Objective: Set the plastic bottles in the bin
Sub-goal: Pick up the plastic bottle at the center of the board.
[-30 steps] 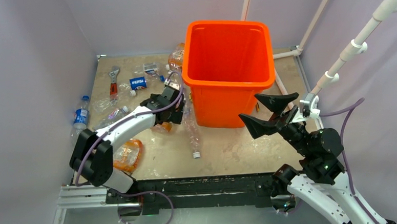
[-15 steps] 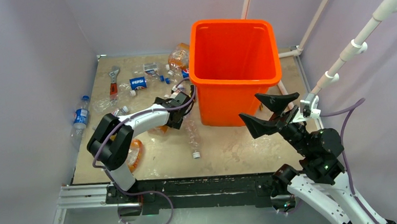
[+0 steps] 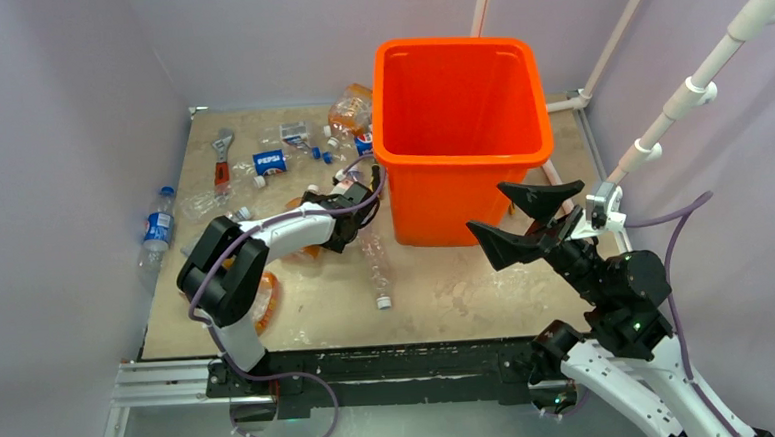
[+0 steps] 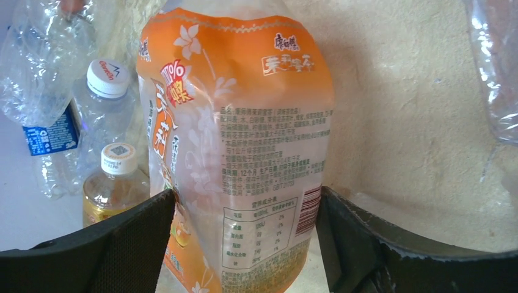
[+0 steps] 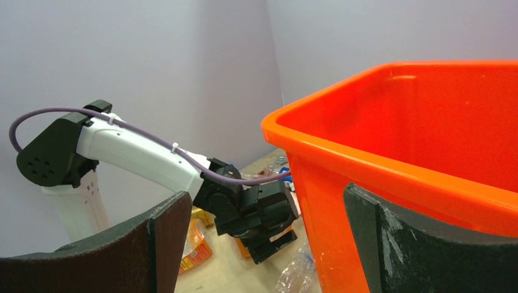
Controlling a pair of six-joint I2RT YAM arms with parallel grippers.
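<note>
The left gripper [image 4: 241, 244] is closing its black fingers [image 4: 122, 244] on a crushed orange-labelled clear plastic bottle [image 4: 238, 140] lying on the beige worktop [image 3: 448, 295], just beside the large bright orange plastic bin [image 3: 457, 140]. The right gripper [image 3: 519, 222] is hovering spread wide, holding nothing.

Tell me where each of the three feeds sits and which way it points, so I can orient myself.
Top external: above and behind the bases, looking down on the table, orange bin, scattered bottles and both arms.
Left wrist: on the left end effector, facing an orange-labelled bottle between its fingers.
Right wrist: on the raised, open right end effector, facing across the bin toward the left arm.
Shared: top and right wrist both show the bin and left arm.
</note>
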